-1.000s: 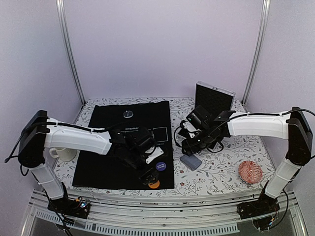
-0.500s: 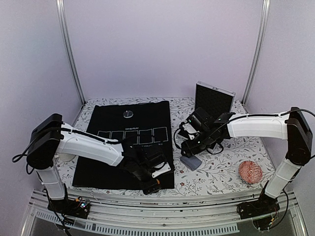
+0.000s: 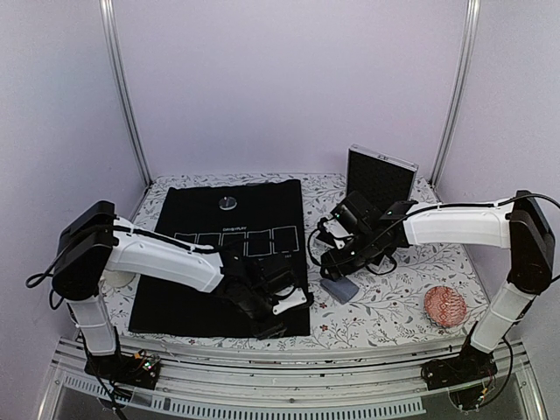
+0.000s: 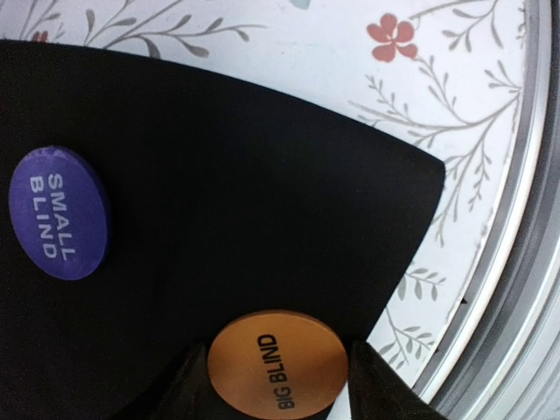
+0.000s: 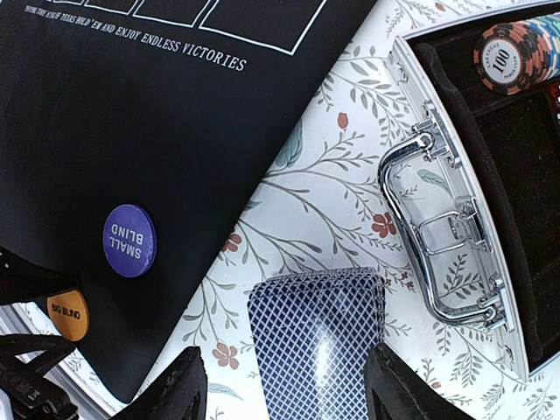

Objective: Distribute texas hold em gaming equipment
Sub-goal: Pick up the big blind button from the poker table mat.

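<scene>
My left gripper (image 4: 277,387) is open low over the near right corner of the black mat (image 4: 219,175). Its fingers stand on either side of the orange BIG BLIND disc (image 4: 277,363), which lies flat. The purple SMALL BLIND disc (image 4: 58,213) lies further in on the mat. My right gripper (image 5: 284,389) is open above the blue-backed card deck (image 5: 319,341), which lies on the floral cloth beside the mat. In the top view the left gripper (image 3: 273,322) hides the orange disc, and the right gripper (image 3: 337,269) hovers over the deck (image 3: 339,290). A silver disc (image 3: 227,203) sits at the mat's far end.
An open black chip case (image 3: 381,179) stands at the back right; its tray with chips (image 5: 512,57) and its metal handle (image 5: 446,245) lie close to the deck. A red patterned disc (image 3: 444,306) lies near right. A cream mug (image 3: 114,276) is behind the left arm. The table's front rail (image 4: 490,289) runs just past the mat corner.
My left arm has swung to the mat's near right corner and come down over the orange disc, which it now covers in the top view. The right arm has barely shifted.
</scene>
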You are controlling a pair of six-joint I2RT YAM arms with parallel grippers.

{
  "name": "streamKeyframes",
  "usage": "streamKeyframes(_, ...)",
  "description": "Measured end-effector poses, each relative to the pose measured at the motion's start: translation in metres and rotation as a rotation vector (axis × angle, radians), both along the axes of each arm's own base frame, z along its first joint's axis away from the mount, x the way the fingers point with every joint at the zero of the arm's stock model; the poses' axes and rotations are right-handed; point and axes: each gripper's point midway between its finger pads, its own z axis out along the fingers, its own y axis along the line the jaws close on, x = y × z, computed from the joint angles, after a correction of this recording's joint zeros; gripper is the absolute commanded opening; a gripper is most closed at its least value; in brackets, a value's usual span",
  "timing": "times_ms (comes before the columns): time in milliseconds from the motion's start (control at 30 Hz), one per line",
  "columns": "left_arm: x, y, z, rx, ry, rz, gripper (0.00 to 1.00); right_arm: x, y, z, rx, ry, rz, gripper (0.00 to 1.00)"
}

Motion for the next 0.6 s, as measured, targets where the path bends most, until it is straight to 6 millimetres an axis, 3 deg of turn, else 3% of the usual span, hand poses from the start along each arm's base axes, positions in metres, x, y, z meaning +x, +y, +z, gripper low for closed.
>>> streamKeyframes(400,-0.005,0.004,0.002,-0.012,0.043,-0.028,0.4,-0.001,0.0,-0.006,-0.015,0.008,0.01,0.64)
streamKeyframes(600,-0.003,0.025,0.004,-0.005,0.084,0.031,0.4,-0.001,-0.001,-0.006,-0.023,0.011,0.017,0.64)
